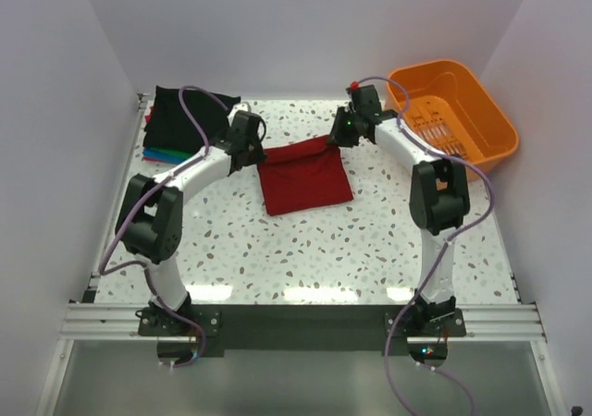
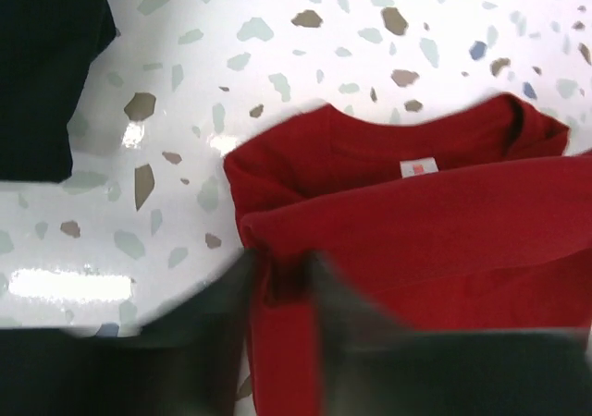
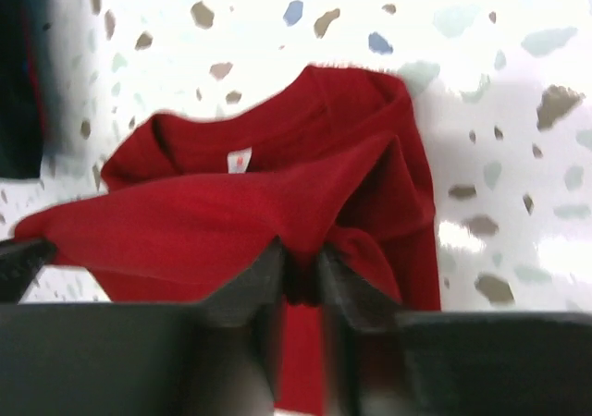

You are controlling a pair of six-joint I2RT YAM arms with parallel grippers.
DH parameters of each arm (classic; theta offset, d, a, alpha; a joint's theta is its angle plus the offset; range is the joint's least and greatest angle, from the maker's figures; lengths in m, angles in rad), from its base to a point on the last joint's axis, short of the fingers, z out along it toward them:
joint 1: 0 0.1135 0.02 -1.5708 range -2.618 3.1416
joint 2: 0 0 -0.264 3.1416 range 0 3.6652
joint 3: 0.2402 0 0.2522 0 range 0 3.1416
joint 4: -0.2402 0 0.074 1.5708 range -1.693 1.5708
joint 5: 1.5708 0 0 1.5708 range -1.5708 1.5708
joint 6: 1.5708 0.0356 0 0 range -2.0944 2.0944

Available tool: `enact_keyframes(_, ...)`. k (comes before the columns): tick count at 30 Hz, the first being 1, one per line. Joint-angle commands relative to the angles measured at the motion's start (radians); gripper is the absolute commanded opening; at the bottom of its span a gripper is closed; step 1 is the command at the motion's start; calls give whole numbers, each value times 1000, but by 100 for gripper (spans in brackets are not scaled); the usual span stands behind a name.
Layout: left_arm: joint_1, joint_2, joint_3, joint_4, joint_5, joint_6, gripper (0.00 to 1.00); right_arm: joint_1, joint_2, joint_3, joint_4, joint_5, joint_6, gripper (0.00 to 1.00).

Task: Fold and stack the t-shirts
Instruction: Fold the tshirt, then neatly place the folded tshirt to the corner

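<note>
Red t-shirt [image 1: 305,180], left pincer [image 2: 284,275], right pincer [image 3: 299,270] pinching

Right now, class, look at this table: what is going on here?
Two robot arms are folding a red t-shirt lying mid-table. The left pincer and the right pincer each pinch a bit of its cloth near the collar end, one at each side. A stack of folded shirts, black on top, sits at the far left corner. An orange basket stands at the far right.

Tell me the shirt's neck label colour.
The label is white with a red mark; best in left wrist view.
</note>
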Motion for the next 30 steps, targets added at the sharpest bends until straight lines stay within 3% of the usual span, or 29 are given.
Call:
enact_keyframes(1, 45, 67, 108, -4, -2, 28, 68, -20, 112, 174, -14, -17, -34, 34)
enact_keyframes(2, 50, 99, 161, -50, 16, 30, 89, -22, 136, 218, -46, -20, -43, 59)
enact_keyframes(3, 55, 109, 184, -75, 19, 35, 100, -23, 152, 282, -102, -18, -52, 78)
enact_keyframes(4, 55, 112, 197, -89, 19, 42, 100, -23, 147, 295, -115, -17, -64, 93)
enact_keyframes(5, 55, 87, 176, -89, 30, 47, 100, -23, 125, 291, -121, -15, -72, 99)
enact_keyframes(8, 55, -7, 38, -18, 88, 45, 100, -23, -26, 136, -57, -6, -74, 98)
enact_keyframes(14, 44, -141, -214, 78, 203, 15, 100, -20, -361, -387, 138, -56, -31, 99)
enact_keyframes(18, 23, -122, -260, 118, 200, -8, 100, -9, -630, -706, 207, -72, -15, 99)
enact_keyframes(24, 15, 7, -217, 138, 197, -39, 98, -3, -856, -884, 155, -57, -26, 99)
enact_keyframes(30, -17, 132, -133, 118, 170, -47, 79, -2, -946, -920, 100, -30, -57, 98)
